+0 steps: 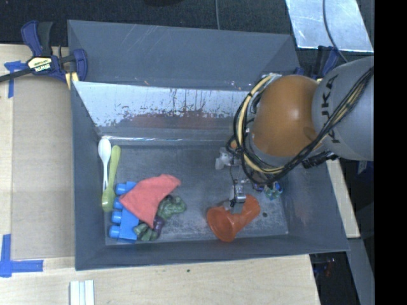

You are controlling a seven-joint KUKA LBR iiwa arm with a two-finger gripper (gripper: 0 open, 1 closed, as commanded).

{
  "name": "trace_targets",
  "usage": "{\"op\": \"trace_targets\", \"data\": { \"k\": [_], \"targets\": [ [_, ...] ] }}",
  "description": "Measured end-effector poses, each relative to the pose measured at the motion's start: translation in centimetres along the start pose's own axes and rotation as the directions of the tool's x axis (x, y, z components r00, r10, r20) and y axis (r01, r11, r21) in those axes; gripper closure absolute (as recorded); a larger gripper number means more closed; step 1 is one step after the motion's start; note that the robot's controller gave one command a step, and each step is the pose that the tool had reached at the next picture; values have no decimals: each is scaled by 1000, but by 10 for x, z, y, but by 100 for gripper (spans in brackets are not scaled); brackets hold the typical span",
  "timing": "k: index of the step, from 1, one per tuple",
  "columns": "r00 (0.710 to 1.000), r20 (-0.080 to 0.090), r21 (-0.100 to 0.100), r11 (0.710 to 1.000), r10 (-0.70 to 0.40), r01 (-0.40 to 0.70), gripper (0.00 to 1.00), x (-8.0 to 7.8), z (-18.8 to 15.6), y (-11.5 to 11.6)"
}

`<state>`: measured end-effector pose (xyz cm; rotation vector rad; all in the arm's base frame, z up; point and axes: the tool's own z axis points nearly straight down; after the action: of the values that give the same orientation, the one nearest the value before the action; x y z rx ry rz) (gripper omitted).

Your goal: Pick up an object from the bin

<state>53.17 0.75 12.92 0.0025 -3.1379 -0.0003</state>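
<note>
Fingers [238,197]: down at the top edge of the orange-red cup-shaped thing [231,223], touching or just above it. Can't tell whether they are spread or closed, the wrist hides too much of them. That thing lies on its side at the right front of the bin [191,62] floor, close to the front wall and alone on bare metal. My read on the step: end of the approach or start of the grasp, nothing lifted yet. The next move calls for the gripper [238,202] to get a sure pinch on the rim or wall of the cup, then go straight up. The piece looks soft and rounded, so it may roll or fold out of a shallow bite. Other things sit well apart at the left front: a red cloth-like piece [150,194] draped over blue blocks [122,220], a dark green toy [166,210] tucked against them, and a yellow-green spoon [112,178] beside a white spoon [104,150] along the left wall. Nothing blocks the lift. Only the front wall is near, so there is little room to slide forward.
</note>
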Motion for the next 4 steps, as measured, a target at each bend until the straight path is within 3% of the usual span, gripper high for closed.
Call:
{"op": "trace_targets", "data": {
  "k": [1, 2, 3, 4],
  "targets": [
    [1000, 7, 0, 1000, 0, 0, 0, -2, -4, 0],
    [999, 9, 1, 999, -39, 39, 0, -43, -21, 58],
    [996, 7, 2, 996, 89, -89, 0, -35, -39, 90],
    [998, 19, 0, 999, -54, 54, 0, -21, 20, 111]
  ]
}}
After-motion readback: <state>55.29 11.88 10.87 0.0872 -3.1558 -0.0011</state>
